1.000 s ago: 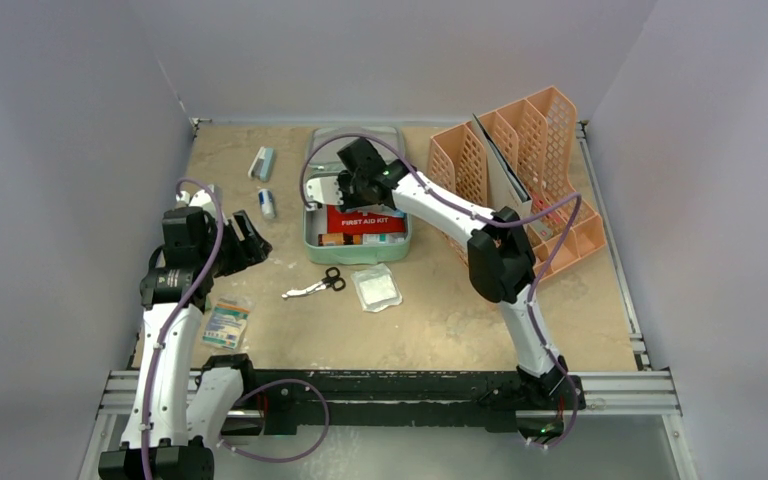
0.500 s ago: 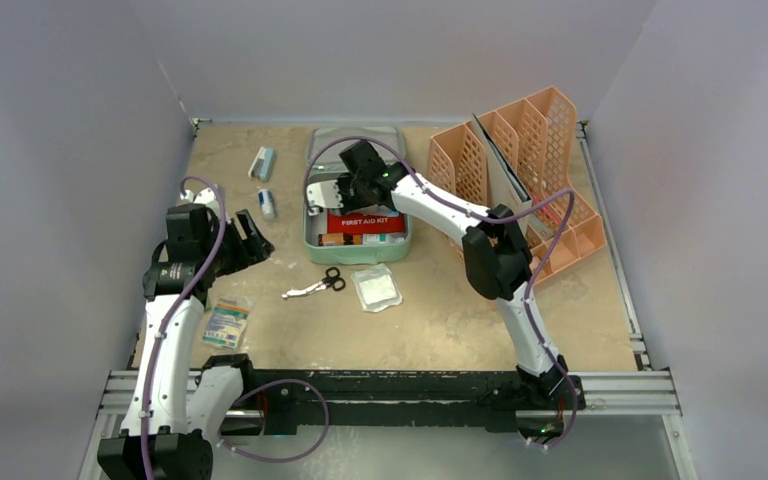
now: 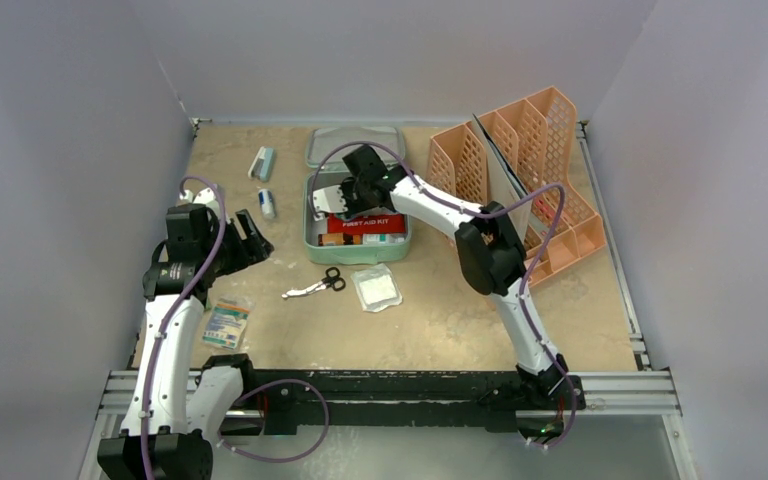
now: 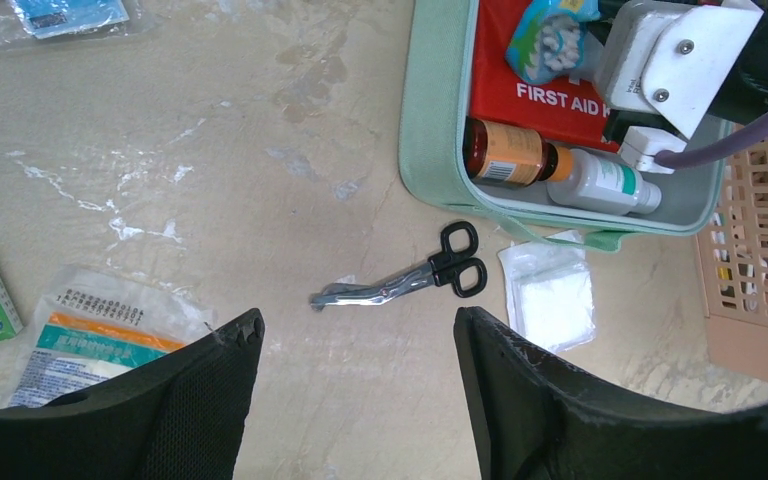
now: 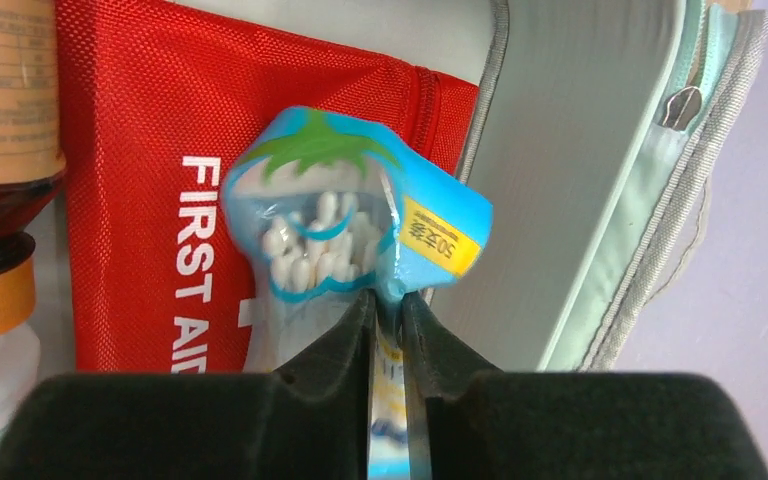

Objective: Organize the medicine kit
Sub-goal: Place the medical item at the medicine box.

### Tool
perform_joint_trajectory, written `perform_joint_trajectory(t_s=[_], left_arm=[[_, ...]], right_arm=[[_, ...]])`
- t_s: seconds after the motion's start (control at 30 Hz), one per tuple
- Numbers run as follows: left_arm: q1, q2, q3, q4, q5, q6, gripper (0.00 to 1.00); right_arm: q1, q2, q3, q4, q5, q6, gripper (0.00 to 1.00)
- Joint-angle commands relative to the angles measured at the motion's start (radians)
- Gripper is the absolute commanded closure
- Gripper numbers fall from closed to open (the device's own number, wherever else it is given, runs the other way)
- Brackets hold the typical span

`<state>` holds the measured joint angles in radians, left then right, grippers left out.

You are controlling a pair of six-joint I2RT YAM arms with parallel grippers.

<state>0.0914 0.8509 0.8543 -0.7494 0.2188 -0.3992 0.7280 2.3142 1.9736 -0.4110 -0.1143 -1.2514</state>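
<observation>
We are looking down on a sandy table where the medicine kit (image 3: 360, 256), a mint-green box, is sitting open at the far middle. Its lid (image 3: 355, 145) is lying folded back just behind it.

Over the last second the right gripper (image 3: 332, 197) has been drawing back from the far end of the box and settling lower over its contents, so more of the lid is now showing. In the right wrist view its fingers are pinching almost together on the bottom edge of a blue packet of cotton swabs (image 5: 345, 220). The packet is lying over the red first aid pouch (image 5: 150, 180) inside the kit; we cannot tell whether the two are touching. An amber bottle (image 4: 505, 155) and a white bottle (image 4: 600, 180) are already lying along the near wall of the box.

We are judging that the packet has reached its drop spot and that letting go is the step in hand.

The left gripper (image 3: 245, 243) has hardly been moving. It is hovering at the left with its jaws wide apart and holding nothing.

The scissors (image 3: 315, 286), a gauze pad (image 3: 376, 287) and a flat sachet (image 3: 225, 323) are lying on the table outside the kit, so packing looks only partly done.
</observation>
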Motion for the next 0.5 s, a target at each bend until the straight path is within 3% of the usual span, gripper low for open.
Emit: perform_joint_trajectory(t_s=[0.0,0.17,0.33,0.47], left_arm=[[0.0,0.003,0.001,0.009,-0.034,0.01,0.31],[0.001,0.001,0.002,0.007,-0.041,0.007,0.31],[0.001,-0.006,0.003,0.004,-0.073,-0.001,0.3],[0.0,-0.002,0.01,-0.015,-0.157,-0.028,0.28]], right_arm=[[0.001,-0.007,-0.019,0.05,0.012,-0.026,0.79],[0.001,-0.07,-0.035,0.08,0.003,0.038,0.57],[0.001,-0.14,-0.078,0.121,0.013,0.096,0.49],[0.002,-0.246,-0.187,0.288,0.011,0.215,0.49]])
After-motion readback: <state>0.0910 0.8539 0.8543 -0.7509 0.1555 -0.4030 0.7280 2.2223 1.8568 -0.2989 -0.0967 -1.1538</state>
